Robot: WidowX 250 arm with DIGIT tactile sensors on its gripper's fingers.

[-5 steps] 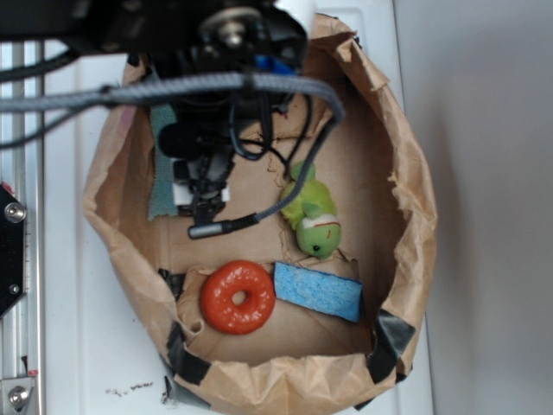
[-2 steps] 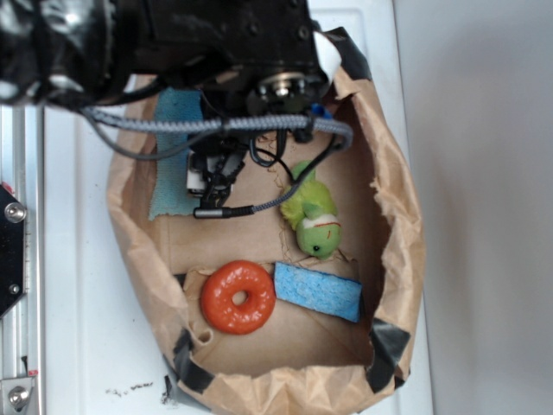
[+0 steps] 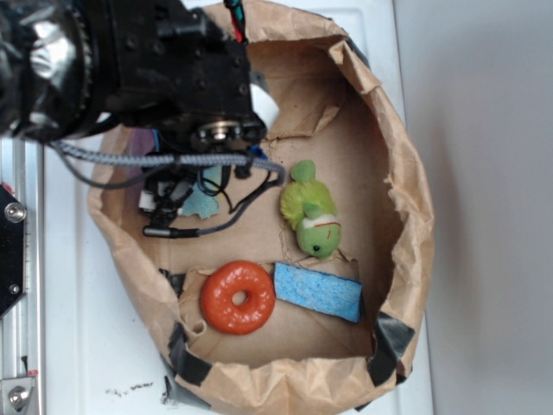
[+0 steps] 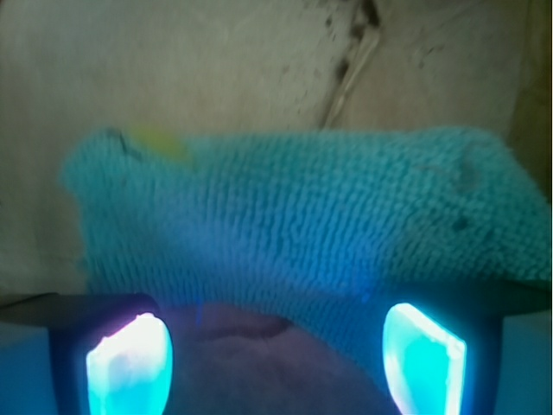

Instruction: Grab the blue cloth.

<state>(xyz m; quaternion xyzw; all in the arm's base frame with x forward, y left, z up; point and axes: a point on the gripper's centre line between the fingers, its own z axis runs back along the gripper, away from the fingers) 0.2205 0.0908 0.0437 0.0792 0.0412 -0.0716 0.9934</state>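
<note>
The blue cloth [image 4: 294, 216] fills the middle of the wrist view, a teal terry rag lying on the brown paper floor. In the exterior view only a small patch of the blue cloth [image 3: 204, 204] shows under the black arm, at the bag's upper left. My gripper [image 3: 171, 199] hangs right over it. In the wrist view my gripper [image 4: 276, 359] is open, its glowing fingertips [image 4: 130, 367] wide apart. The cloth's near edge lies just ahead of them and dips towards the right one. Nothing is pinched between them.
All of this lies inside a brown paper bag [image 3: 406, 207] with raised crumpled walls. An orange ring [image 3: 238, 296], a bright blue sponge [image 3: 318, 292] and a green plush toy [image 3: 311, 212] sit in its lower half. A cable [image 3: 233, 206] trails from the arm.
The arm has swung left and now covers most of the cloth, which showed as a long strip before. The bag's walls have shifted a little.
</note>
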